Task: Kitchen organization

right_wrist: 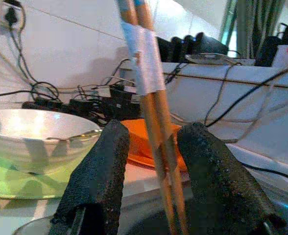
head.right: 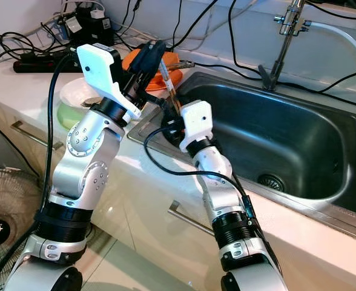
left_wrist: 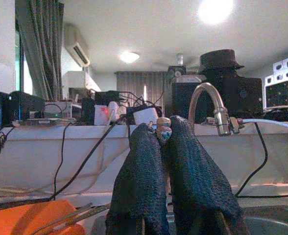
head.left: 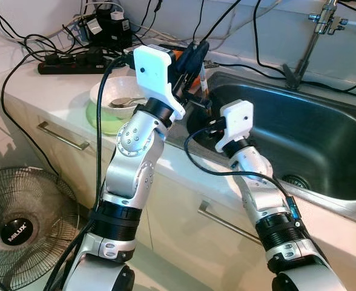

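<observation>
The pair of banded wooden chopsticks [right_wrist: 151, 93] hangs over the steel sink's [head.right: 299, 145] corner, clamped in the left pincer [head.right: 157, 63]. The right pincer [right_wrist: 158, 186] stands spread around them; closing off-centre could twist them loose into the basin.

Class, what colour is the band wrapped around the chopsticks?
White, on the chopsticks; clearest in the right wrist view.

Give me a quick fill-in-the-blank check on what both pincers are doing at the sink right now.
1. The left pincer is shut on the pair of wooden ____, which are bound by a white paper band.
2. The right pincer stands ____ around their lower part.
3. The white ceramic bowl holds a metal ____.
4. Both pincers work at the left edge of the steel ____.

Missing words: chopsticks; open; spoon; sink
</observation>
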{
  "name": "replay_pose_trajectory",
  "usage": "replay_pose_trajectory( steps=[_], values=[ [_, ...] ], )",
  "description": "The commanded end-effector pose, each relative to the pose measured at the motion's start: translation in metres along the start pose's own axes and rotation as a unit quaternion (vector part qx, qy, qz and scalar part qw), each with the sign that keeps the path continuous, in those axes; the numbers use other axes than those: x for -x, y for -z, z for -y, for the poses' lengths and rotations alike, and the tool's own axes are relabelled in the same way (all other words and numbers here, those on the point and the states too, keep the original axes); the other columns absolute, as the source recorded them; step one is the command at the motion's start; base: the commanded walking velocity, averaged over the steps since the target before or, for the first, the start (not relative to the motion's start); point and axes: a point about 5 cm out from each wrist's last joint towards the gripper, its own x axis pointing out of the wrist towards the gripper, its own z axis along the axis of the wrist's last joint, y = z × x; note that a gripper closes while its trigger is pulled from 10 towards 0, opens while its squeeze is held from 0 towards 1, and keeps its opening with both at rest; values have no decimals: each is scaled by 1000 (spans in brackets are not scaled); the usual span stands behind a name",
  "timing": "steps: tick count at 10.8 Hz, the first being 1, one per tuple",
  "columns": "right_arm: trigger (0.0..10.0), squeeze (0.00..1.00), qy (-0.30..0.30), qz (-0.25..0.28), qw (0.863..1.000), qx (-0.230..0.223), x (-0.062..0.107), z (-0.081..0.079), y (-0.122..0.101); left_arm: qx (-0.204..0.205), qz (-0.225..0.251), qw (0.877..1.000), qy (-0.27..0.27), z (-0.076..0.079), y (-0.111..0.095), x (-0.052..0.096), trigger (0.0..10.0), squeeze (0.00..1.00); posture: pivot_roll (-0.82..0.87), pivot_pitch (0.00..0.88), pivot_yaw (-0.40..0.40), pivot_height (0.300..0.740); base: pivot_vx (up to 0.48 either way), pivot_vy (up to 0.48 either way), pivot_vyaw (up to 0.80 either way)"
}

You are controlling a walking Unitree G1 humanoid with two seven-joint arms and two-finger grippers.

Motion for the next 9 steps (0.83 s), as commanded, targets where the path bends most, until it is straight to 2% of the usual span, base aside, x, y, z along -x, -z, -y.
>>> replay_pose_trajectory(
  steps=[1, 9],
  values=[
    [10000, 0, 8, -1, 1000, 4, -2, 3, -2, -1, -4, 1000, 3, 2, 0, 0, 10000, 0, 158, 7, -4, 740, 0, 0, 0],
    [10000, 0, 23, -5, 1000, -2, -5, 3, -1, 14, -19, 999, 33, 11, 4, 0, 10000, 0, 164, 6, -3, 740, 0, 0, 0]
  ],
)
